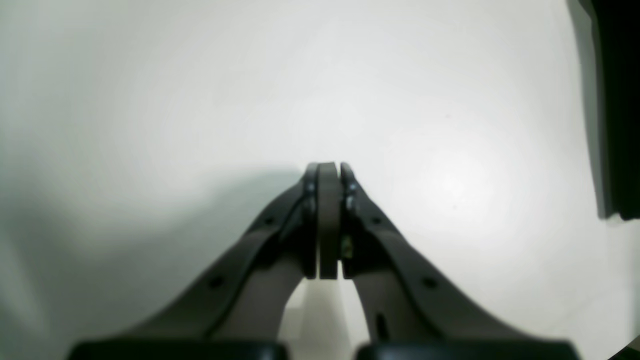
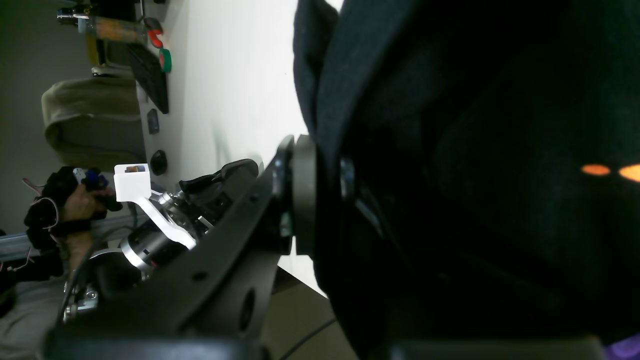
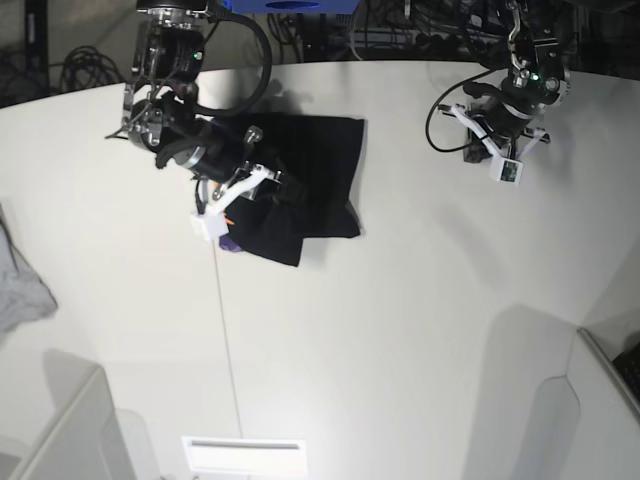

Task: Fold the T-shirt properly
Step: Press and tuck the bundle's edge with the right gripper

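Observation:
The black T-shirt (image 3: 310, 185) lies bunched and partly folded on the white table at the back left, with a bit of purple print (image 3: 230, 243) at its near left edge. My right gripper (image 3: 275, 185) is on it. In the right wrist view the right gripper (image 2: 325, 165) is shut on a fold of the T-shirt (image 2: 475, 150), and orange print (image 2: 600, 170) shows on the cloth. My left gripper (image 3: 475, 150) hangs over bare table at the back right, away from the shirt. In the left wrist view the left gripper (image 1: 330, 170) is shut and empty.
A small grey cloth (image 3: 20, 285) lies at the table's left edge. A thin seam (image 3: 225, 330) runs to a white slot (image 3: 243, 443) at the front. A dark edge (image 1: 620, 100) shows on the right of the left wrist view. A person's hand (image 2: 65, 210) shows beyond the table.

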{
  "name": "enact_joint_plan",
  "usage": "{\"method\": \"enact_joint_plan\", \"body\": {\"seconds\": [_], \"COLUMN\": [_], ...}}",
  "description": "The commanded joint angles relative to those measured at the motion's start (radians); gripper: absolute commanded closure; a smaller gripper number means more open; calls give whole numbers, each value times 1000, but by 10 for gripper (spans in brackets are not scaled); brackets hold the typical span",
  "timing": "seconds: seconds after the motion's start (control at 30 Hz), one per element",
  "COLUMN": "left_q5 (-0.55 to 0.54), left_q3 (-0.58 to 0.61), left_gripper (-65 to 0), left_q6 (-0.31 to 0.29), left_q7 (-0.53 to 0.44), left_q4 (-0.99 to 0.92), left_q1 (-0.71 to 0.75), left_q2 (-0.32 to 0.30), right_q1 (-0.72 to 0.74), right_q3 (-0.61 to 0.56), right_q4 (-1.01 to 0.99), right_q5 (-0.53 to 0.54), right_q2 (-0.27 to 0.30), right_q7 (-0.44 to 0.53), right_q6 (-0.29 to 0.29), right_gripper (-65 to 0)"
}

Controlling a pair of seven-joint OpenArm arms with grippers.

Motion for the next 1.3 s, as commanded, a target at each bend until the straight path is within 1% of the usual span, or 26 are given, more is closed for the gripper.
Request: {"method": "enact_joint_plan", "body": {"seconds": [0.0, 0.27, 0.33, 0.43, 0.53, 0.6, 0.77, 1.03, 1.2, 1.27], "left_q5": [-9, -9, -9, -9, -9, -9, -9, -9, -9, -9], "left_q3": [-2, -2, -4, -4, -4, -4, -4, -7, -76, -104], "left_gripper": [0, 0, 0, 0, 0, 0, 0, 0, 0, 0], "left_q6": [-3, -3, -3, -3, -3, -3, -3, -3, -3, -3], "left_q7": [-17, -17, -17, -17, -17, -17, -17, -17, -17, -17], "left_q4": [15, 14, 14, 14, 14, 14, 14, 14, 14, 14], "left_q1": [0, 0, 0, 0, 0, 0, -2, -2, 0, 0], "left_q2": [-9, -9, -9, -9, -9, -9, -9, -11, -9, -9], "right_q1": [10, 15, 15, 15, 15, 16, 29, 76, 98, 110], "right_q3": [0, -1, -1, -1, -3, -9, -61, -113, -170, -193], "right_q4": [1, -49, -48, -48, -46, -46, -48, -123, -132, -132], "right_q5": [23, 24, 24, 24, 24, 24, 21, 21, 20, -2], "right_q2": [-2, -2, -2, -2, -2, -2, 3, 5, 5, 5], "right_q7": [8, 8, 8, 8, 8, 7, 8, 8, 8, 7], "right_q6": [2, 2, 2, 2, 2, 2, 1, 1, -1, -12], "right_gripper": [0, 0, -81, -176, -236, -261, -267, -264, -264, -264]}}
